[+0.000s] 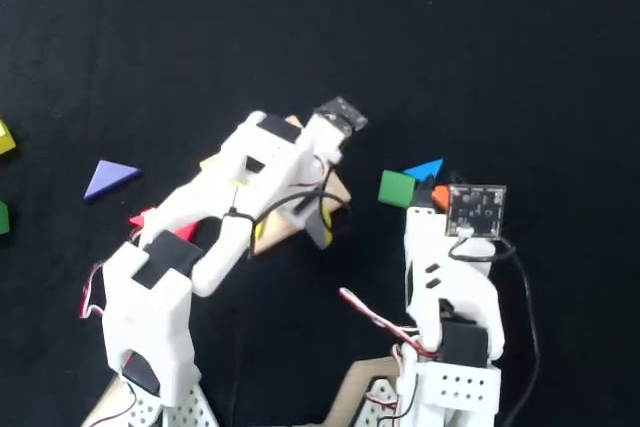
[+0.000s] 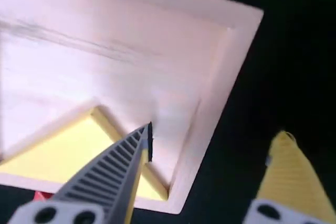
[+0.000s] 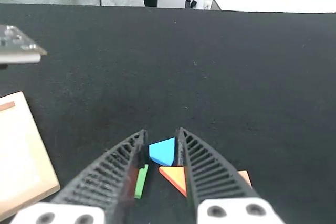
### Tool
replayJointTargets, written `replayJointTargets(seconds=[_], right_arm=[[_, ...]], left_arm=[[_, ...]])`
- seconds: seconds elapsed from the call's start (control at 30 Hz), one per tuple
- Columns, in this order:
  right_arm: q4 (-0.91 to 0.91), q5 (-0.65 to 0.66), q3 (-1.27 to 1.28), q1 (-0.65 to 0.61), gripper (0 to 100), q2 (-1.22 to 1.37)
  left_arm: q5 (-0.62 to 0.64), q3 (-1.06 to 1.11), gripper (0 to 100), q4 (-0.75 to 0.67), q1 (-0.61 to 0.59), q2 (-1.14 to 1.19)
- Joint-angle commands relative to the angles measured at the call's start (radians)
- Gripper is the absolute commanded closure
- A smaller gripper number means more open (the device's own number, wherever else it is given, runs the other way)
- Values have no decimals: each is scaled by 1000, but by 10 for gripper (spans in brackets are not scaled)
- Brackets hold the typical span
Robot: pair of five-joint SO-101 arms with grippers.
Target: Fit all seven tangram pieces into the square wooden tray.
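The left hand (image 2: pixel 216 136) hangs over the square wooden tray (image 2: pixel 236 40) at mid-bench with its fingers spread wide. The grey one is above a flat yellow triangle (image 2: pixel 68 150) lying in a tray corner, the other outside the rim. To the right, the right hand (image 3: pixel 161 134) has its fingers apart on either side of a blue triangle (image 3: pixel 161 151), with an orange triangle (image 3: pixel 176 177) and a green square (image 1: pixel 397 187) just beside it. A purple triangle (image 1: pixel 110 177) lies well left on the black bench (image 1: pixel 500 67).

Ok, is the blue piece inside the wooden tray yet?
No, the blue piece lies on the black table in front of the right gripper, apart from the tray.
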Motion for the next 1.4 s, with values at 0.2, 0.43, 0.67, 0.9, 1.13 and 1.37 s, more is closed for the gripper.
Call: replayJointTargets(seconds=[0.2, 0.43, 0.67, 0.9, 1.13, 1.37], right_arm=[[-29, 8, -5, -14, 903, -90], [-29, 8, -4, -14, 903, -90], [-29, 9, -4, -14, 903, -90], [-29, 9, -4, -14, 903, -90], [-34, 9, -4, -14, 903, -90], [-34, 9, -4, -14, 903, -90]], left_arm=[[-32, -1, 820, -8, 82, -40], [-34, -18, 858, 5, 87, 60], [-201, -81, 895, 143, 88, 94], [-568, -77, 895, 353, 88, 91], [-746, -90, 895, 434, 88, 89], [-744, -143, 891, 442, 76, 89]])
